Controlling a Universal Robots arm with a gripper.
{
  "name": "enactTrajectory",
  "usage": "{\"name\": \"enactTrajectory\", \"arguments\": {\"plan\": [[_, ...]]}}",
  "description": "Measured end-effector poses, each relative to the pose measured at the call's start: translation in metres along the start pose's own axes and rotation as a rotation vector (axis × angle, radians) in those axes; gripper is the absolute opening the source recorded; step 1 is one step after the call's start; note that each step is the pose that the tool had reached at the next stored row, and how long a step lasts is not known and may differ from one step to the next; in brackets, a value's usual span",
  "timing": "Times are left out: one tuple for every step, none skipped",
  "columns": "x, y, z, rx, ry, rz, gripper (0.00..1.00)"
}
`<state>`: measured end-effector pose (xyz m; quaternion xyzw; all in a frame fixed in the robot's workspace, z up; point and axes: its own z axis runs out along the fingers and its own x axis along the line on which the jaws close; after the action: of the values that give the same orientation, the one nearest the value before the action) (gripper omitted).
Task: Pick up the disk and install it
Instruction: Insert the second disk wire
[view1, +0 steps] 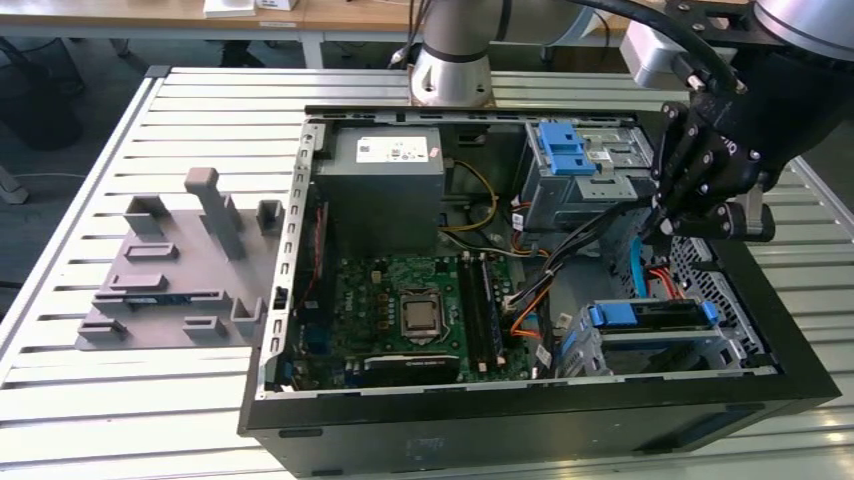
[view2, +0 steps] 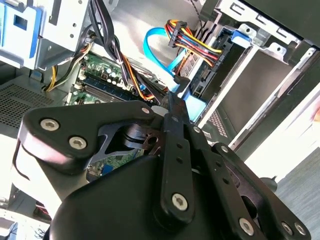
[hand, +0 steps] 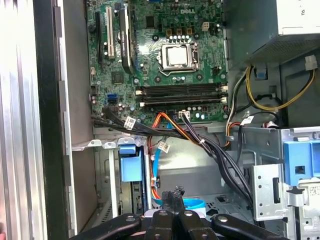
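- One open computer case (view1: 287, 300) lies on the slatted table (view1: 80, 400), filling the centre and right of the exterior view.
- My pincer (view1: 678, 228) hangs inside the case at the right of that frame, its fingers (hand: 172, 197) pressed together on nothing.
- The disk (view1: 647, 318), blue-framed, sits in the lower drive bay at the lower right of the exterior view, just below my pincer.
- The motherboard (hand: 165, 60) fills the upper middle of the first wrist view.
- A grey fixture (view1: 174, 275) stands at centre left of the exterior view, right beside the case.
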<state>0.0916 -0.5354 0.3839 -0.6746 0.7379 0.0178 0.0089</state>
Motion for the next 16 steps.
{"name": "enactTrajectory", "arguments": {"plan": [[0.0000,0.0000,0.0000,0.0000,0.0000,0.000,0.11],[0.0000,0.0000,0.0000,-0.0001,0.0000,0.000,0.11],[0.0000,-0.0001,0.0000,-0.0001,0.0000,0.000,0.11],[0.0000,-0.0001,0.0000,0.0000,0.0000,0.000,0.11],[0.0000,-0.0001,0.0000,0.0000,0.0000,0.000,0.11],[-0.0001,-0.0002,0.0000,-0.0001,0.0000,0.000,0.11],[-0.0002,-0.0005,0.0000,0.0000,0.0000,0.000,0.11],[-0.0004,-0.0009,0.0001,-0.0001,-0.0002,0.000,0.11],[-0.0007,-0.0013,0.0001,-0.0001,-0.0001,0.000,0.11],[-0.0009,-0.0018,0.0001,0.0000,-0.0001,0.000,0.11],[-0.0011,-0.0022,0.0001,-0.0001,-0.0001,0.000,0.11],[-0.0014,-0.0026,0.0000,-0.0001,0.0000,0.000,0.11],[-0.0017,-0.0030,0.0000,-0.0001,0.0001,0.000,0.11],[-0.0020,-0.0033,0.0000,-0.0001,0.0001,0.000,0.11],[-0.0025,-0.0035,0.0000,-0.0001,0.0000,0.000,0.11],[-0.0029,-0.0037,0.0001,0.0000,0.0001,0.000,0.11]]}}
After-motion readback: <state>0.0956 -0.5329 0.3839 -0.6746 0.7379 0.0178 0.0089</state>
